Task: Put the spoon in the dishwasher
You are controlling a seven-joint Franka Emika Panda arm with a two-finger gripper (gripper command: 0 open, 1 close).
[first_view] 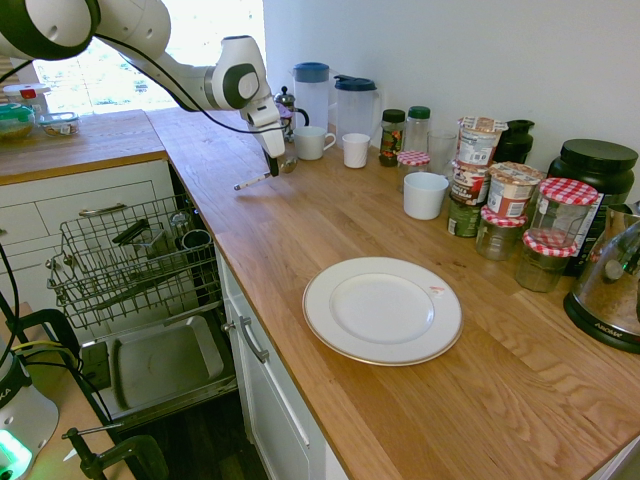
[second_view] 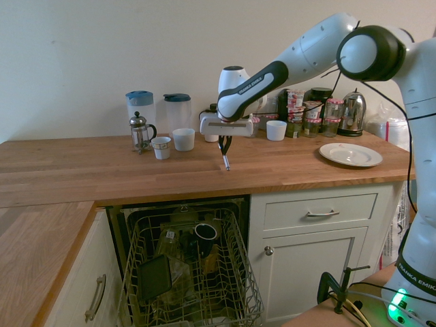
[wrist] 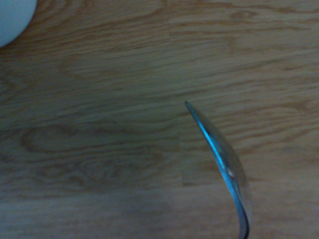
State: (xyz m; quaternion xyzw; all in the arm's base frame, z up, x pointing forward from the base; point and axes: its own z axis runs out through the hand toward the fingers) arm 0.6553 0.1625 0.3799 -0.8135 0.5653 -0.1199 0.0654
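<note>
Arm (second_view: 320, 48) is stretched in from upper right of the second exterior view, from upper left in the first. Gripper (first_view: 274, 163) is pitched steeply downward, jaws clamped on the spoon (first_view: 255, 181).

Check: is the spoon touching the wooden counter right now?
Apart. The first exterior view shows the spoon hanging from the shut gripper, with bare counter visible beneath its tip.

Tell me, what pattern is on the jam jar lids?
Red-and-white gingham check on the jam jar lids, clearest in the first exterior view.
</note>
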